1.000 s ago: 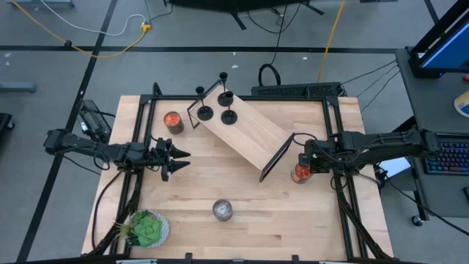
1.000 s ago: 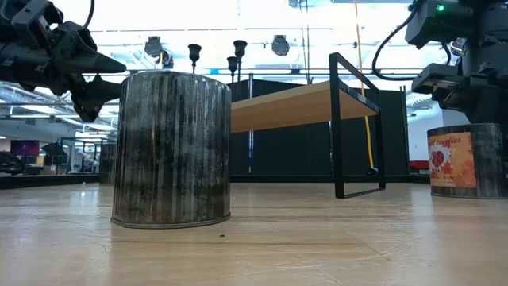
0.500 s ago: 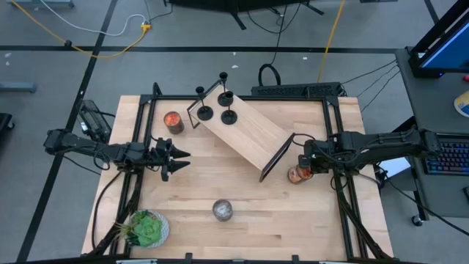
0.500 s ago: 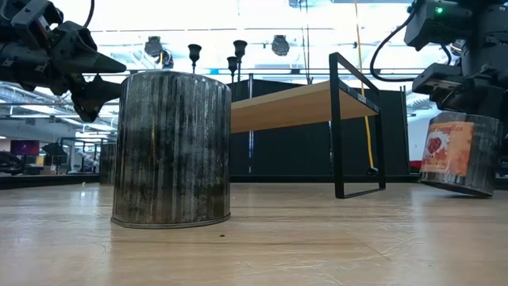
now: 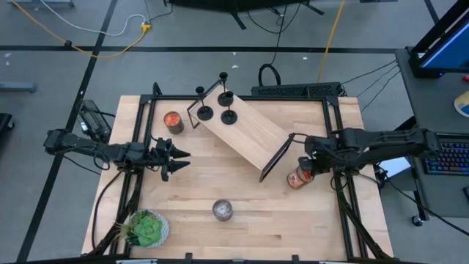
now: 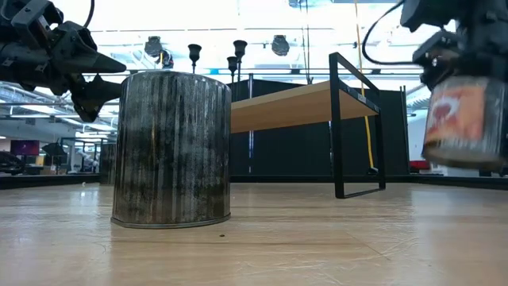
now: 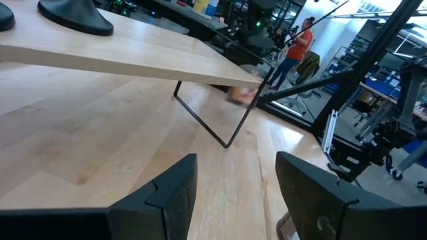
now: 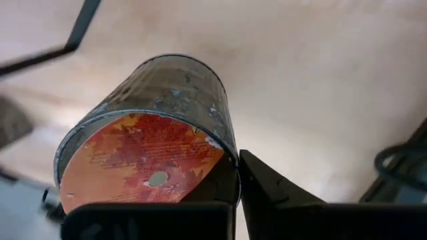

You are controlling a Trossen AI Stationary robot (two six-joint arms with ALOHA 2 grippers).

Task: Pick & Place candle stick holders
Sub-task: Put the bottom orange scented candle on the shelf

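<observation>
At nine o'clock on the pale wooden table (image 5: 220,183), your left gripper (image 5: 178,157) hovers with its two dark fingers (image 7: 172,193) spread and nothing between them. Near seven o'clock you have one green leafy plant (image 5: 145,229) on a round dish. At about ten o'clock stands one squat orange-red glass jar (image 5: 173,122), clear of everything else.

Toward twelve o'clock, count three black metal candle stick holders (image 5: 229,115), each a round flat base with a thin stem and tiny cup: all sit on the high end of the light wooden shelf board (image 5: 245,135) with its black wire legs. All three are upright and neither gripper touches them.

At six o'clock rests one squat silver jar (image 6: 172,149), alone.

At three o'clock your right gripper (image 5: 308,167) is clenched on a second orange-red jar (image 8: 157,137) with a leaf-pattern label, which hangs tilted and lifted off the tabletop, just beside the shelf's low wire leg.
</observation>
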